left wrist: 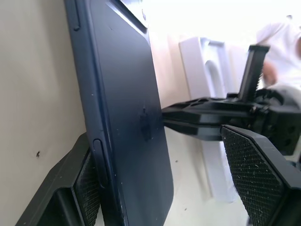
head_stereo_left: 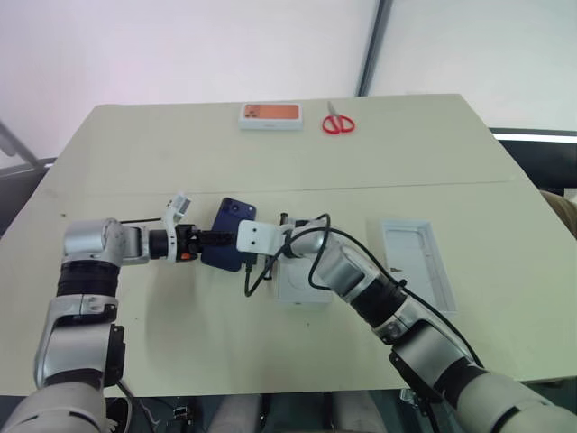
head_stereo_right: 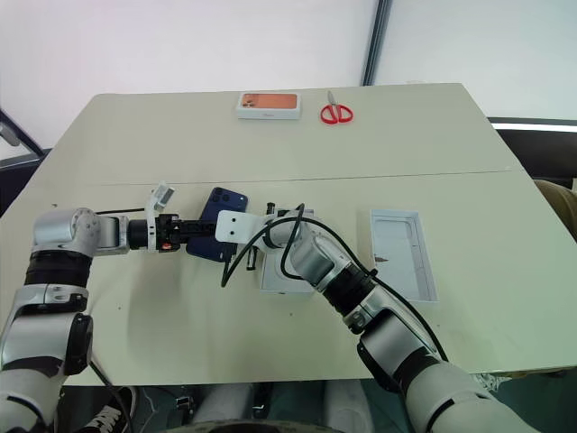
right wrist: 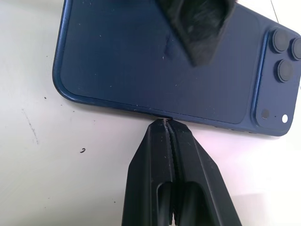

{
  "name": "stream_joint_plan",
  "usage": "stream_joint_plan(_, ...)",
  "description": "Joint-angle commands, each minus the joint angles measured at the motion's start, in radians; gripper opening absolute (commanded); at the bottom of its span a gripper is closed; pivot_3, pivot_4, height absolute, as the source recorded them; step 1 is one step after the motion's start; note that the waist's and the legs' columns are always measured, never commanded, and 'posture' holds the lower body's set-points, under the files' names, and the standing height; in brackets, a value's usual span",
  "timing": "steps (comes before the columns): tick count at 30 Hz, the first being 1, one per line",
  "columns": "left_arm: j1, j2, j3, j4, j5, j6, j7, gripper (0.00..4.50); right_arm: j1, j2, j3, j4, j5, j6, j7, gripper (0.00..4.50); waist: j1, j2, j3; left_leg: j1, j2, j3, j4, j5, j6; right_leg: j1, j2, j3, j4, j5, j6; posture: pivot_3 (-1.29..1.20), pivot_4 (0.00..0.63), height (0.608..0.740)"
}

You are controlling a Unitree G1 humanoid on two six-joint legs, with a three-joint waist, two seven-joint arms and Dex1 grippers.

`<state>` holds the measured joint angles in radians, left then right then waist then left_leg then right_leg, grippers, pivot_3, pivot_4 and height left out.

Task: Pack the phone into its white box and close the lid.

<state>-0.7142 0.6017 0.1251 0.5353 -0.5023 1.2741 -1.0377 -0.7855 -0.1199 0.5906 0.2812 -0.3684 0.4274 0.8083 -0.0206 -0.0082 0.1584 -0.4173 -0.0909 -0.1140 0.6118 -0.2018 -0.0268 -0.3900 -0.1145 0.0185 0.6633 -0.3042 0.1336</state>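
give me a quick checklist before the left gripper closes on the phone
1. Left gripper open: ok, one finger at the phone's edge, the other finger standing off its back.
2. Phone between those fingers: ok, lying back up in the left wrist view.
3. Right gripper shut, tips against the phone's long edge: ok.
4. White box ready to receive: cannot tell, the right arm covers most of it.
5. Lid off and aside: ok, lying inside up.
6. Scissors and orange-topped box out of the way: ok, at the table's far edge.
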Motion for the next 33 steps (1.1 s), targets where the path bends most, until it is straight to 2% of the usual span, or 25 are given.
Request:
stream_joint_plan(1, 0.02, -0.007, 0.019, 0.035, -0.01, -0.002, 0.028, 2.99, -0.001, 0.013, 0.006, -0.02, 0.007, -0.018, -0.002, 0.0, 0.0, -0.001, 0.0, 0.0, 0.0, 0.0, 0.0, 0.0, 0.0, 0.0, 0.0, 0.0, 0.0, 0.0, 0.0, 0.0, 0.15, 0.74)
stream_joint_plan(2, 0.026, -0.006, 0.016, 0.029, -0.011, -0.013, 0.026, 2.39, -0.002, 0.013, 0.006, -0.018, 0.006, -0.019, -0.003, 0.0, -0.001, -0.001, 0.0, 0.0, 0.0, 0.0, 0.0, 0.0, 0.0, 0.0, 0.0, 0.0, 0.0, 0.0, 0.0, 0.0, 0.15, 0.74)
stream_joint_plan(4, 0.044, -0.005, 0.018, 0.012, -0.021, -0.022, 0.021, 1.59, -0.003, 0.012, 0.007, -0.015, 0.005, -0.022, -0.005, 0.0, -0.003, -0.001, 0.0, 0.0, 0.0, 0.0, 0.0, 0.0, 0.0, -0.001, 0.0, 0.0, 0.0, 0.0, 0.0, 0.0, 0.15, 0.74)
stream_joint_plan(13, 0.076, -0.009, 0.06, -0.002, -0.076, 0.004, 0.035, 1.59, -0.003, 0.013, 0.008, -0.011, 0.005, -0.024, -0.005, 0.0, -0.004, -0.001, 0.001, -0.002, 0.001, 0.0, 0.0, 0.0, 0.0, -0.003, 0.0, 0.0, 0.0, 0.0, 0.0, 0.0, 0.15, 0.74)
stream_joint_plan(16, 0.081, -0.017, 0.065, -0.011, -0.09, 0.009, 0.047, 0.89, 0.0, 0.013, 0.01, -0.015, 0.003, -0.022, -0.006, 0.0, -0.004, -0.001, 0.001, -0.002, 0.001, 0.0, 0.0, 0.0, 0.0, -0.003, 0.0, 0.001, 0.0, 0.0, 0.0, 0.0, 0.15, 0.74)
stream_joint_plan(18, 0.084, -0.022, 0.063, -0.015, -0.094, 0.01, 0.058, 0.08, 0.001, 0.014, 0.011, -0.016, 0.002, -0.022, -0.007, 0.0, -0.001, -0.001, 0.0, -0.002, 0.001, 0.0, 0.0, 0.0, 0.0, -0.003, 0.001, 0.0, 0.0, 0.0, 0.0, 0.0, 0.15, 0.74)
stream_joint_plan(25, 0.107, -0.033, 0.084, -0.035, -0.128, 0.006, 0.061, 0.03, 0.001, 0.004, -0.003, -0.021, 0.013, -0.053, -0.012, 0.0, -0.001, -0.001, 0.001, -0.002, 0.001, 0.0, 0.0, 0.0, -0.001, -0.002, 0.001, 0.001, 0.0, 0.0, 0.0, 0.0, 0.15, 0.74)
stream_joint_plan(33, 0.125, -0.068, 0.199, -0.074, -0.197, -0.039, 0.099, 0.03, 0.036, 0.021, -0.192, -0.137, 0.246, -0.003, 0.058, 0.0, 0.0, -0.002, 0.001, -0.004, 0.001, 0.0, 0.0, 0.0, -0.001, -0.003, 0.0, 0.001, -0.001, 0.0, 0.0, 0.0, 0.15, 0.74)
